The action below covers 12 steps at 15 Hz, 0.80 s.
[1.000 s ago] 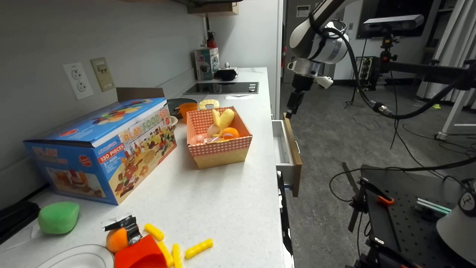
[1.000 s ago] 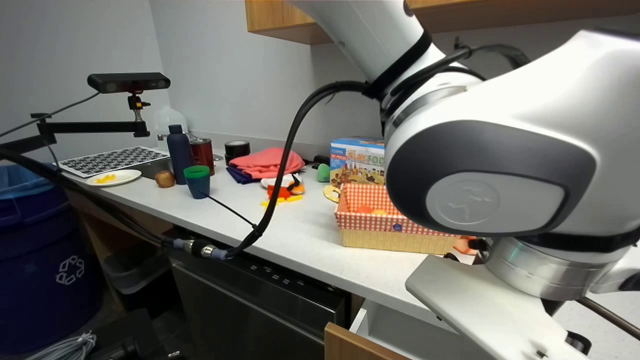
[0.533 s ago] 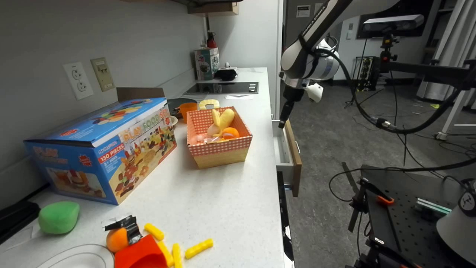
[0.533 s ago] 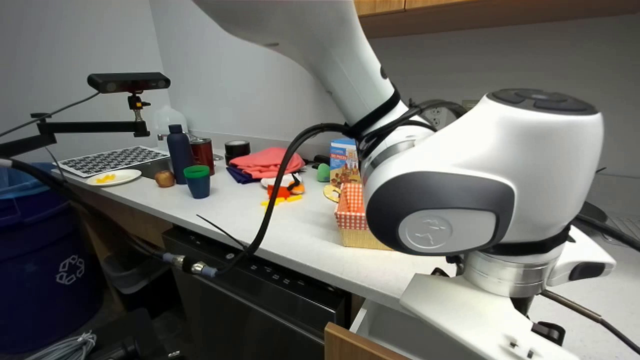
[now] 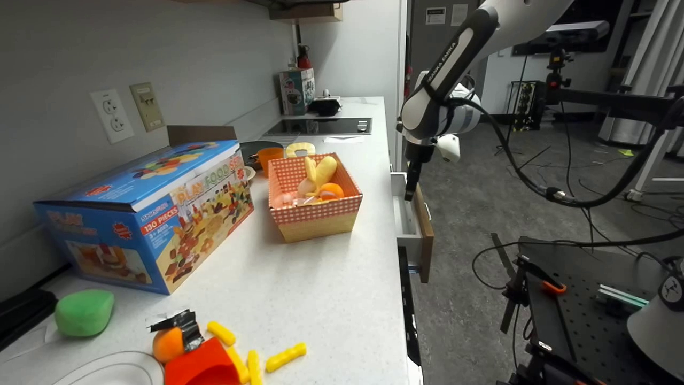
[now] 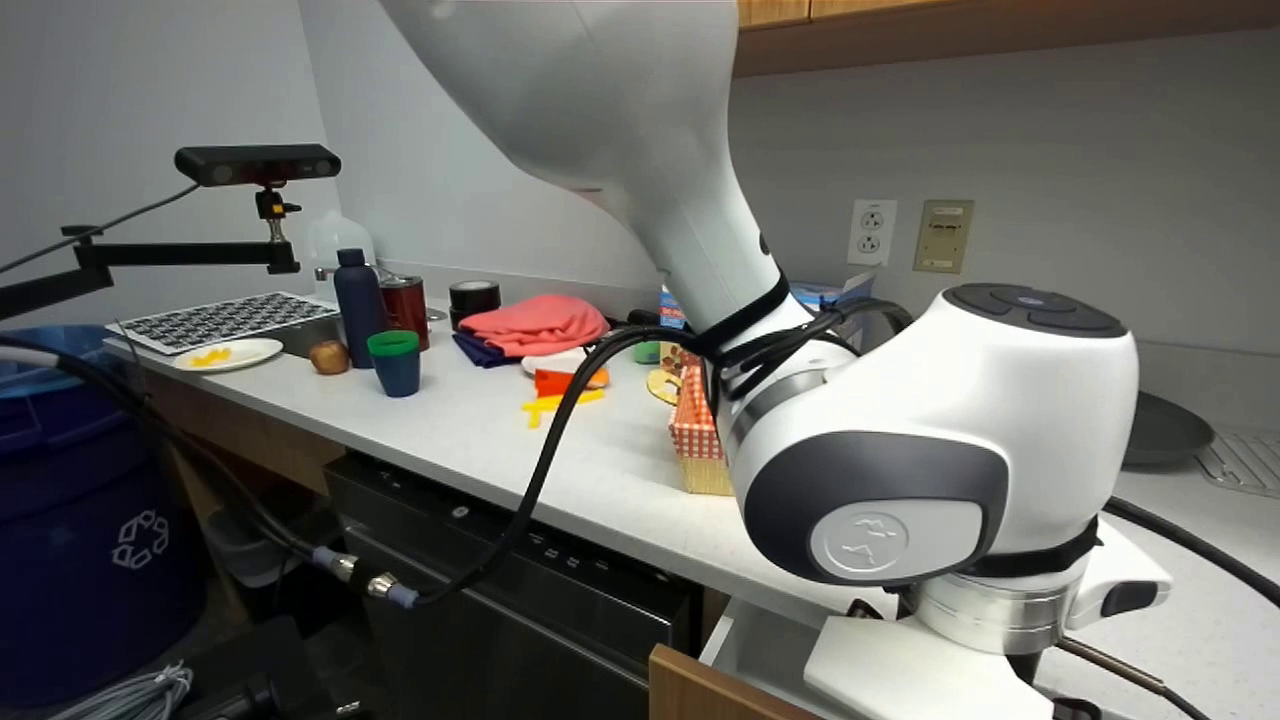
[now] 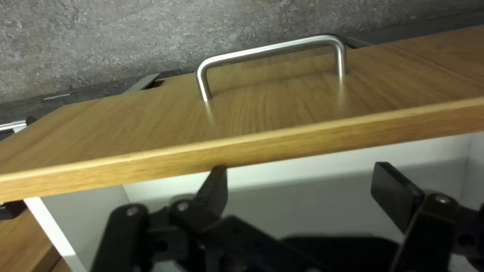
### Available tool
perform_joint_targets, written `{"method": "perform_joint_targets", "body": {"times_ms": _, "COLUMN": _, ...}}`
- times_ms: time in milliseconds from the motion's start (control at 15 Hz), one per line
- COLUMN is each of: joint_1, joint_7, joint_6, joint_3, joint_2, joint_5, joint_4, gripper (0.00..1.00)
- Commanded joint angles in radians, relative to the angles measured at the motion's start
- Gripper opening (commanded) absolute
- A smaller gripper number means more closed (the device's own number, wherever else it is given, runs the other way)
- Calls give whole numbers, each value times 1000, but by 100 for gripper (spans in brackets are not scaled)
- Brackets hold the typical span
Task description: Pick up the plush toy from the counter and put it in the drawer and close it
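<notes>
The drawer (image 5: 426, 256) stands pulled out below the white counter (image 5: 331, 299), with a wood front (image 7: 264, 109) and a white inside. My gripper (image 7: 300, 168) is open in the wrist view, its two black fingers wide apart with nothing between them. The fingertips are over or just inside the drawer, close behind its front; I cannot tell whether the left one touches it. In an exterior view the gripper (image 5: 410, 195) points down at the drawer. A pale yellow lump (image 5: 325, 170) in the red checked basket may be the plush toy; I cannot tell for sure.
The basket (image 5: 319, 225) sits near the counter's edge, beside a blue play-food box (image 5: 107, 235). A metal handle (image 7: 272, 51) sticks out from the drawer front. A green ball (image 5: 84, 313), a red container (image 5: 203, 366) and yellow sticks (image 5: 286, 357) lie nearer the camera.
The arm has come down, bringing the gripper from above the drawer front to low over its inside. The jaws have stayed apart. Drawer and basket look unmoved.
</notes>
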Motion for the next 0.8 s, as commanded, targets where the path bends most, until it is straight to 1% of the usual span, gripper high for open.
{"method": "perform_joint_targets", "body": {"times_ms": 0, "joint_1": -19, "joint_7": 9, "joint_6": 12, "joint_3": 31, "joint_2": 27, "joint_5": -59, "joint_4": 21, "gripper": 100}}
{"method": "perform_joint_targets", "body": {"times_ms": 267, "joint_1": -18, "joint_7": 16, "joint_6": 3, "joint_3": 44, "joint_2": 49, "joint_5": -88, "joint_4": 35, "gripper": 100}}
{"method": "perform_joint_targets", "body": {"times_ms": 467, "joint_1": -9, "joint_7": 35, "joint_6": -2, "joint_3": 31, "joint_2": 67, "joint_5": -128, "joint_4": 42, "gripper": 100}}
{"method": "perform_joint_targets", "body": {"times_ms": 733, "joint_1": -4, "joint_7": 105, "joint_6": -23, "joint_3": -11, "joint_2": 89, "joint_5": -198, "joint_4": 55, "gripper": 100}}
